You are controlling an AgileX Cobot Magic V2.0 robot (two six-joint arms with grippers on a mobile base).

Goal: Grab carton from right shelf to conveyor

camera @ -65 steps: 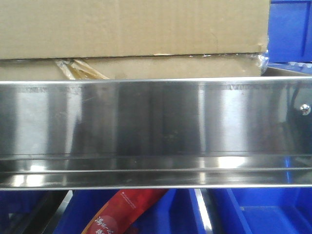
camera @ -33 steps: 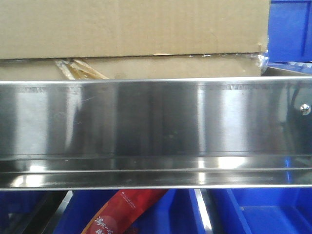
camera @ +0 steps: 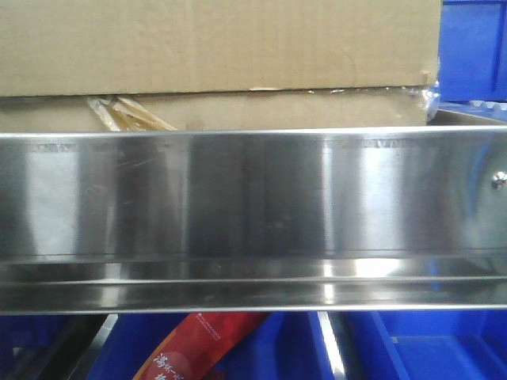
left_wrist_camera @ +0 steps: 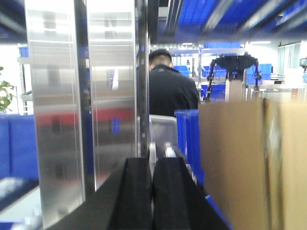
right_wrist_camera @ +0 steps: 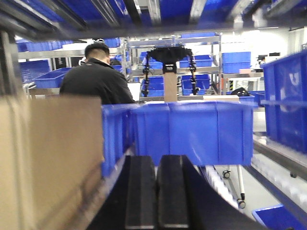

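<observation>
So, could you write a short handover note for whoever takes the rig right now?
Left gripper: jaws shut, empty; the large brown cardboard carton is to its right.
Right gripper: jaws shut, empty; carton to its left, a blue plastic bin ahead.
Carton is on the shiny steel-railed right shelf, not yet taken off.
Conveyor not in view.
Left to do: probably press the carton between both arms, lift, carry to conveyor.
</observation>
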